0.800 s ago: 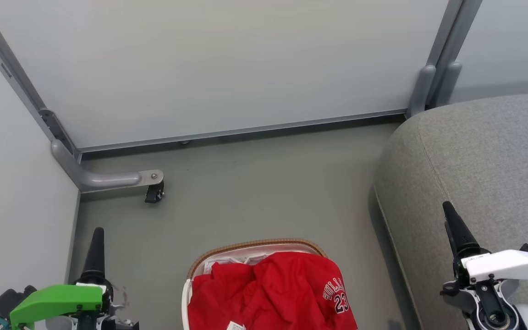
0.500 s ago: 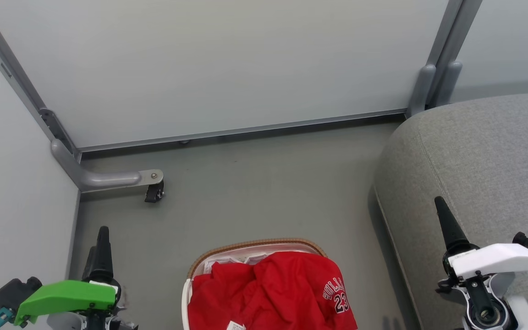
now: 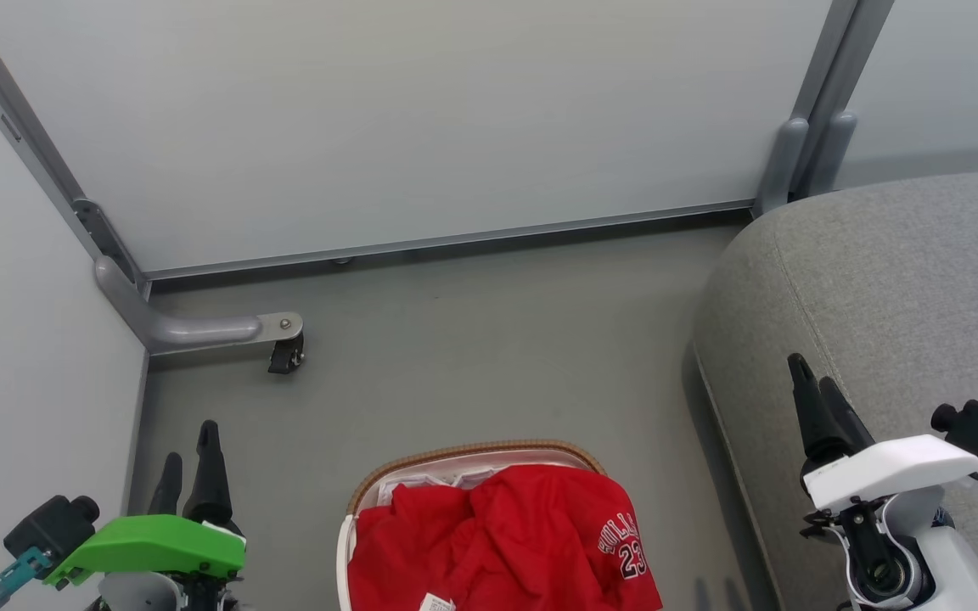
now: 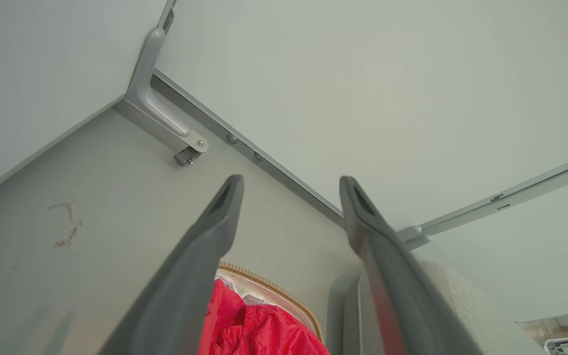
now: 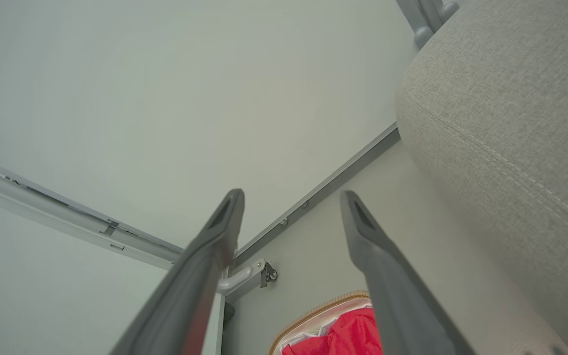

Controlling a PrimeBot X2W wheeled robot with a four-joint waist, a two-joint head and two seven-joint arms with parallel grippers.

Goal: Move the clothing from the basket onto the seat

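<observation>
The red clothing (image 3: pixel 497 543) lies heaped in the white basket (image 3: pixel 472 450) at the bottom middle of the head view, with "BULLS 23" facing up on its right side. To the right rises the big grey seat (image 3: pixel 905 280). My left gripper (image 3: pixel 190 445) hangs open over the floor left of the basket, holding nothing. Over the seat's front edge my right gripper (image 3: pixel 812 373) is open too and holds nothing. The left wrist view has the clothing (image 4: pixel 249 325) and the brown rim of the basket (image 4: pixel 274 301) at the bottom, between the fingers. Beyond the right gripper (image 5: pixel 292 195) lie the clothing (image 5: pixel 353 335) and the seat (image 5: pixel 511 98).
Pale partition walls close the back and left. A grey metal foot with a black caster (image 3: pixel 285 352) juts onto the floor at the back left. A reddish stain (image 4: pixel 67 227) marks the floor. Bare grey floor lies between the basket and the back wall.
Both wrists have turned, so two fingers of each gripper now show instead of one. The left gripper has shifted right, the right gripper left and a little up the view.
</observation>
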